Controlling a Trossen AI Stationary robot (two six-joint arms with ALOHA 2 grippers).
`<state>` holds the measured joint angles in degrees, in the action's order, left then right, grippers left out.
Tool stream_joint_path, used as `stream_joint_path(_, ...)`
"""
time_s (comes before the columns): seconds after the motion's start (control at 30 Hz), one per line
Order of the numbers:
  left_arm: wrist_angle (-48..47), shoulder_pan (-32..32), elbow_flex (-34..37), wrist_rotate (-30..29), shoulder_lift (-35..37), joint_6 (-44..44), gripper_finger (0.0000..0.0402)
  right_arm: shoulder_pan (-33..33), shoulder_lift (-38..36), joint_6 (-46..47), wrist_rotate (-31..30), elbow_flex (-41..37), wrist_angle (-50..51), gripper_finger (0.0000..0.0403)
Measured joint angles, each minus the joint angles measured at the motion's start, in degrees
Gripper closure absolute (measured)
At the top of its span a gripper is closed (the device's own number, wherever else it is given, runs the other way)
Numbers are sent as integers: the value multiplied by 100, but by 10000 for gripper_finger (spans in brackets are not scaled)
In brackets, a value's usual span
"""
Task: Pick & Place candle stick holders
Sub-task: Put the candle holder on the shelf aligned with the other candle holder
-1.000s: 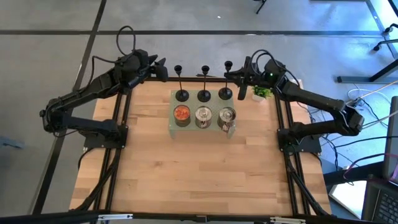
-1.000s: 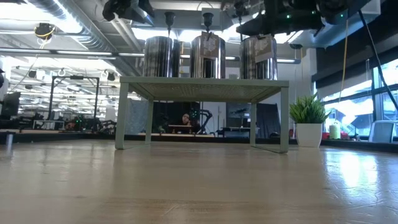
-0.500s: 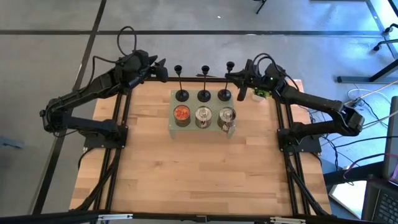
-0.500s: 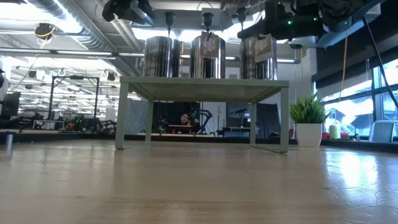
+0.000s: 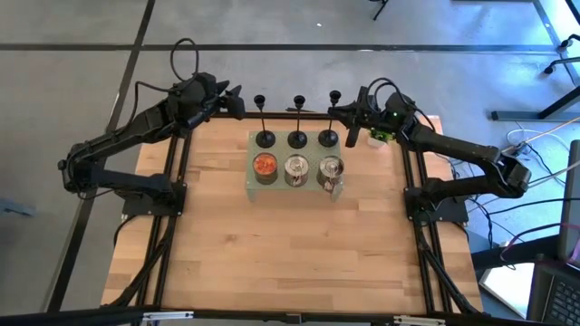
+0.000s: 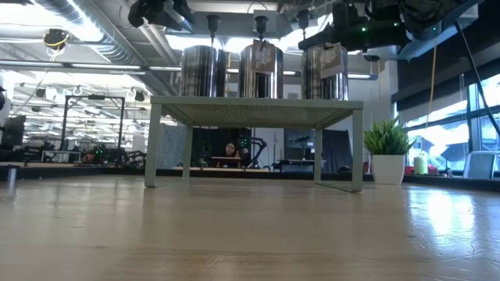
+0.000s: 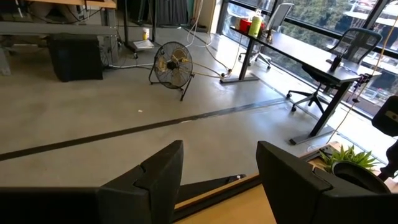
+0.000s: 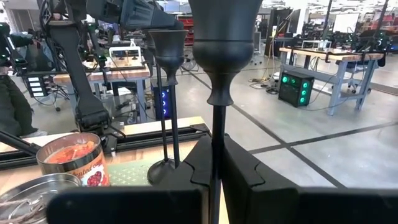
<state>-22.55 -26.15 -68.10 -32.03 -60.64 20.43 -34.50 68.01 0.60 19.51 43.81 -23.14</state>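
Nearest us, bare wood table (image 5: pixel 290 244), then a pale stand (image 5: pixel 249 186) with three cans (image 5: pixel 296 169) in front and three black holders (image 5: pixel 297 138) in a row behind. Right gripper (image 5: pixel 347 110) has its jaws pinched tight on the right holder's (image 8: pixel 213 124) thin stem, mid-height, probably so it lifts upright. Left gripper (image 5: pixel 237 101) waits at the far-left edge, jaws half open, empty. Beyond: a small plant (image 6: pixel 387 148), grey floor, workshop benches

low view shows the candle stick holders' tops just below the top edge, bases hidden behind the cans (image 6: pixel 261 72). right wrist view: nearest holder's base hidden by right gripper (image 8: pixel 214 163) fingers; person (image 6: pixel 231 150) too small.
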Motion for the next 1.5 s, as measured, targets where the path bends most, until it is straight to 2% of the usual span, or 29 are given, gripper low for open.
stream_joint_path(0.3, -1, 0, 0, -35, -31, 70, 201, 2, 83, -149, 299, 0, -50, 388)
stream_joint_path(1.17, 2, 24, 0, -33, -28, 97, 201, 0, 391, -137, 256, 2, -246, 388)
stream_joint_path(1.5, -15, 24, 0, -33, -28, 87, 201, -1, 398, -121, 147, 4, 3, 361)
